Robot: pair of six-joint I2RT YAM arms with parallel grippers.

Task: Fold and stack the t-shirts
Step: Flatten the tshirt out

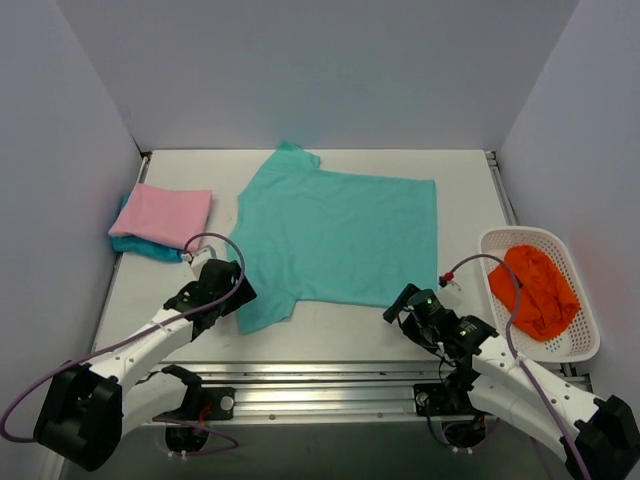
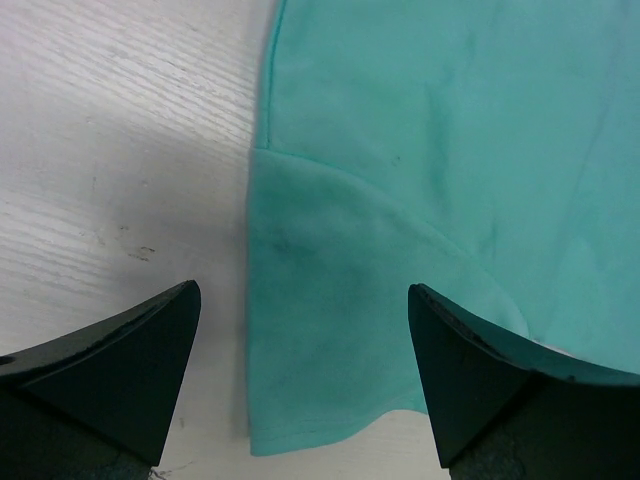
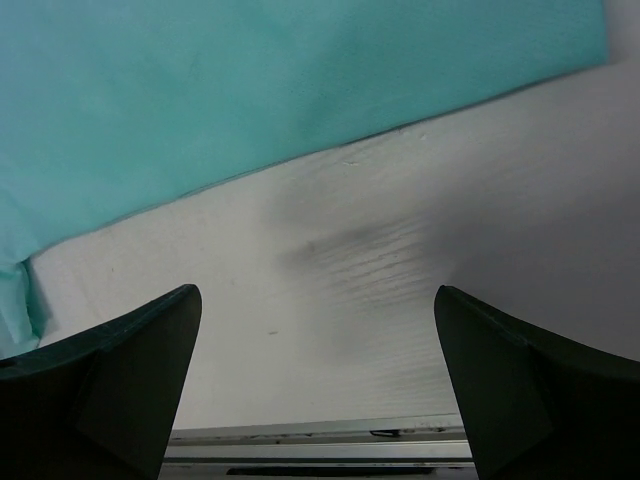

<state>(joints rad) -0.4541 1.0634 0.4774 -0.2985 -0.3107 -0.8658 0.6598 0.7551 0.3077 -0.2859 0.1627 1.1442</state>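
Mint-teal t-shirt (image 1: pixel 335 235) lies spread flat mid-table, collar end left, hem right. Left gripper (image 1: pixel 238 296) sits over its near sleeve (image 2: pixel 320 340), jaws wide, gripping nothing; can't tell if the fingertips touch cloth. Right gripper (image 1: pixel 402 302) is just off the shirt's near edge, over bare table (image 3: pixel 400 300), jaws wide, empty. Bare strip runs along the near edge, with little bare room beyond the shirt to the back wall. Left side: pink t-shirt (image 1: pixel 165 212) folded atop darker turquoise t-shirt (image 1: pixel 145 247), near the spread shirt but apart. Right side: white basket (image 1: pixel 590 340) holding orange cloth (image 1: pixel 535 290).
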